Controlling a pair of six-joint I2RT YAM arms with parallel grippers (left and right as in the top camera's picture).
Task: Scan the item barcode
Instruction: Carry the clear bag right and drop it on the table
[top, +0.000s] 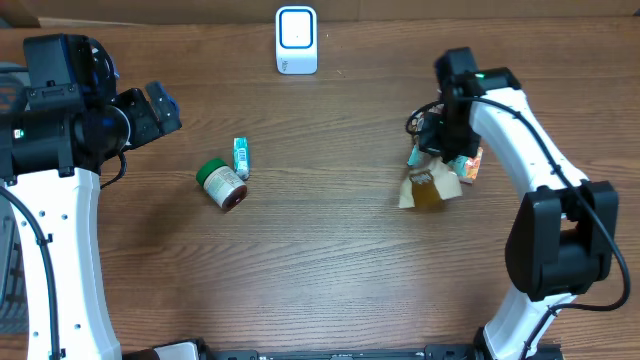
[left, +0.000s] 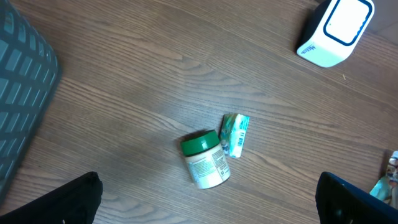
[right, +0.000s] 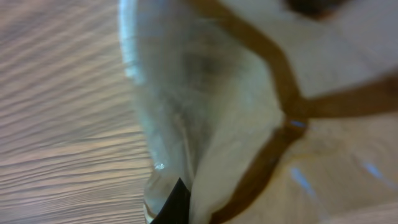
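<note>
Right claw (top: 440, 158) is seen pressed together, pinching the far end of a tan pouch (top: 428, 190) on the right of the table (top: 330, 260). The pouch is found just near of the claw, and it fills the blurred right wrist view. A colourful packet (top: 466, 166) is noted just beside the claw. Left claw (top: 158, 110) is spread wide over the left side, nothing held. A white scanner (top: 296, 40) is placed at far centre. A green-lidded jar (top: 221, 184) and small green packet (top: 241, 157) are seen left of centre.
</note>
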